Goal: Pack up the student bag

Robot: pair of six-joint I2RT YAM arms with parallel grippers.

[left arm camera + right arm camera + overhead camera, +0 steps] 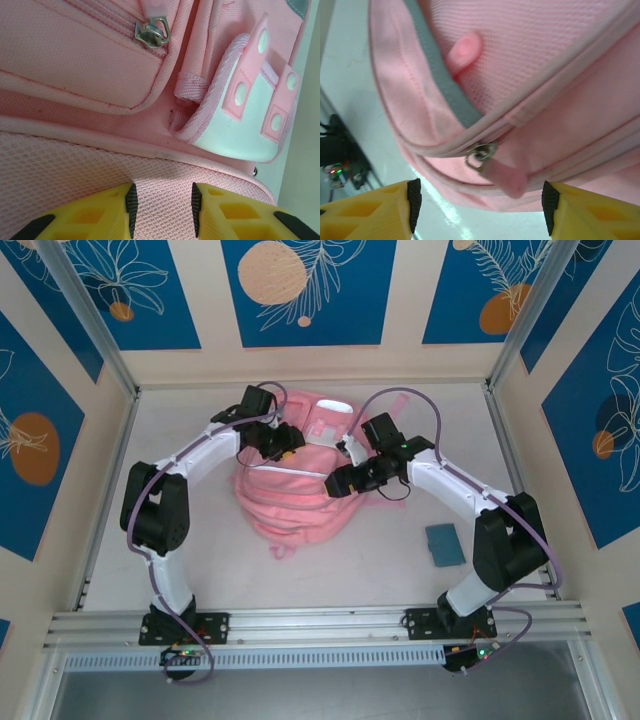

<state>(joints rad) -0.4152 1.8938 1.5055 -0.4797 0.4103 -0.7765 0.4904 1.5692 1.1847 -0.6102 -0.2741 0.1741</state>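
In the top view the left gripper (284,447) sits on the upper left part of the student bag (300,502), a large soft pink fabric backpack lying crumpled in the middle of the pale table (370,575), toward its far side. In the left wrist view, its yellow fingers with black ribbed pads (131,202) stand close together with a raised fold of pink mesh cloth between them. The jaws are part open around that fold of the bag. Beyond the fold lies a smooth woven pocket with a stitched seam and a metal zipper pull (153,31). To its right is a glossy white patch (235,137) edged with pink webbing and bearing pink strips with round white studs.

The right gripper (337,482) rests over the bag's right side. In the right wrist view its yellow fingers (380,212) stand wide apart, released and grasping nothing. Between them hangs a metal slider (479,155) with a rounded pink rubber tab (511,181), on a curved zipper line beside grey piping.

Further right, a flat dark teal rectangular item (445,544) lies on the table, well apart from the bag.
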